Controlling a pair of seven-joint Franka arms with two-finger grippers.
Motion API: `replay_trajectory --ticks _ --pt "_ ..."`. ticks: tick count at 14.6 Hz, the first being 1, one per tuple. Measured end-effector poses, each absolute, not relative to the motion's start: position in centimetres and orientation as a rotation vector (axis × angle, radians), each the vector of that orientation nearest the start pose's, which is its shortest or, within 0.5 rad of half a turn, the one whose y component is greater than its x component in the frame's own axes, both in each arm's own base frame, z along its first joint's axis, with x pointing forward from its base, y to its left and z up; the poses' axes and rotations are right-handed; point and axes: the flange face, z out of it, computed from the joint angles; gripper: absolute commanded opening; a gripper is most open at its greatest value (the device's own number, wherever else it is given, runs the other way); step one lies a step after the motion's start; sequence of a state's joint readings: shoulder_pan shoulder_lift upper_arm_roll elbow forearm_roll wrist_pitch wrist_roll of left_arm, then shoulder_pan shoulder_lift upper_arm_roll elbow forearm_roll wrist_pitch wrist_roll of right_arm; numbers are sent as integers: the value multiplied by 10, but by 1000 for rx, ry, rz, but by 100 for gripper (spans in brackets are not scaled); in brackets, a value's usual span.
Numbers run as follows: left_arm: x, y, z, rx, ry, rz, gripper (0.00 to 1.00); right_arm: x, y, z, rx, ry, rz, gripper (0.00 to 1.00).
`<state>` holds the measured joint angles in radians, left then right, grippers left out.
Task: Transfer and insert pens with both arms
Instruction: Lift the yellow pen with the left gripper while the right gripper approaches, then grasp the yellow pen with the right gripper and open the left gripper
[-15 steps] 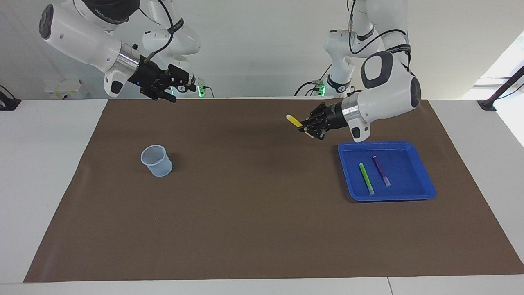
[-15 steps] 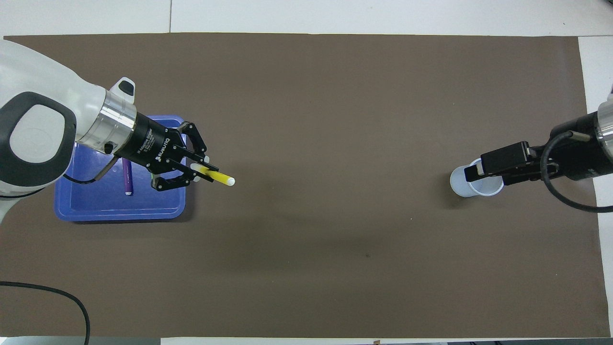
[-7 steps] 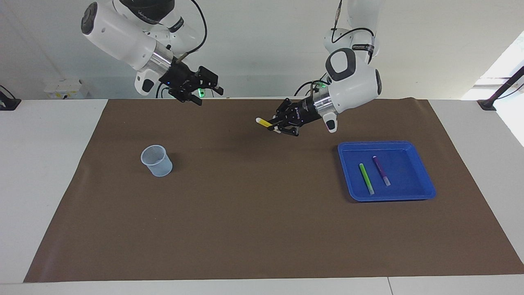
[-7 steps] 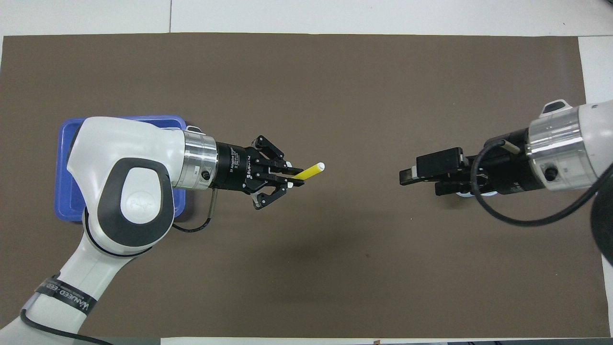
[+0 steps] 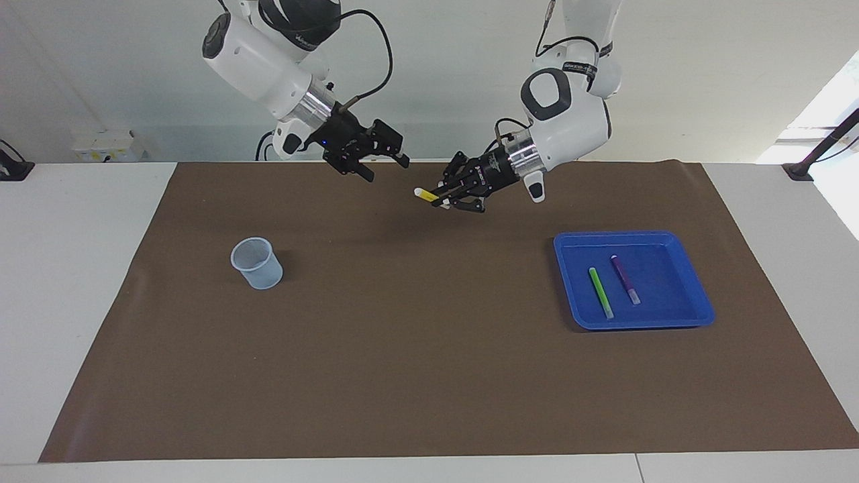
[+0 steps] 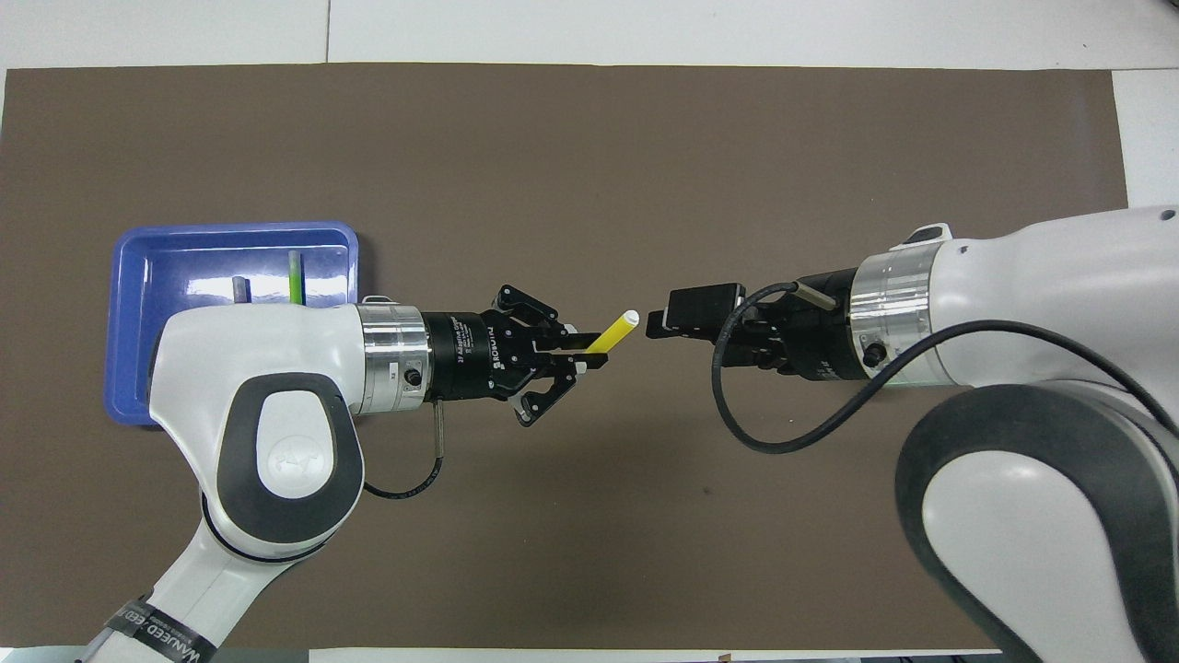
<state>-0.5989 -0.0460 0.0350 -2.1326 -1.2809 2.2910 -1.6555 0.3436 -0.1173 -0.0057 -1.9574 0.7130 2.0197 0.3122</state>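
Left jaws: I have the left gripper (image 5: 439,196) clamped tight on the yellow pen (image 5: 427,194), gripped low on the barrel so the pale cap end sticks out free toward the other arm, which I judge leaves room for a second grip.
Yellow pen: held in the air over the middle of the brown mat (image 5: 416,376), tilted a little, its free tip pointing at the right gripper (image 5: 381,161) and just short of it; no contact yet that I can see.
Right jaws: spread wide and holding nothing, lined up facing the pen's tip, placed as I read it to receive the handover.
Stage: mid-transfer, handover not yet made; I would need the tip between the open fingers before closing.
Cup: the pale mesh cup (image 5: 256,262) stands upright on the mat toward the right arm's end of the desk, which is why the pen has to change arms.
Tray: the blue tray (image 5: 698,315) sits toward the left arm's end, within that arm's reach.
Other pens: the green pen (image 5: 600,292) and purple pen (image 5: 625,279) lie side by side in the tray, apart, waiting their turn.
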Motion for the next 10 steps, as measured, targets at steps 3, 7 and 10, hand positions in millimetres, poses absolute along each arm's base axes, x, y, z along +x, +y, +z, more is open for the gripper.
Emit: replay_trajectory --ticks 3,7,10 --pt "461 -317 462 1328 1900 -1071 0 503 236 552 -2437 275 34 91" --pt "461 -317 462 1319 1901 -1073 0 505 241 551 -2432 285 9 69" --pt "461 -317 462 1318 1901 -1074 0 514 242 541 -2435 304 -2 61"
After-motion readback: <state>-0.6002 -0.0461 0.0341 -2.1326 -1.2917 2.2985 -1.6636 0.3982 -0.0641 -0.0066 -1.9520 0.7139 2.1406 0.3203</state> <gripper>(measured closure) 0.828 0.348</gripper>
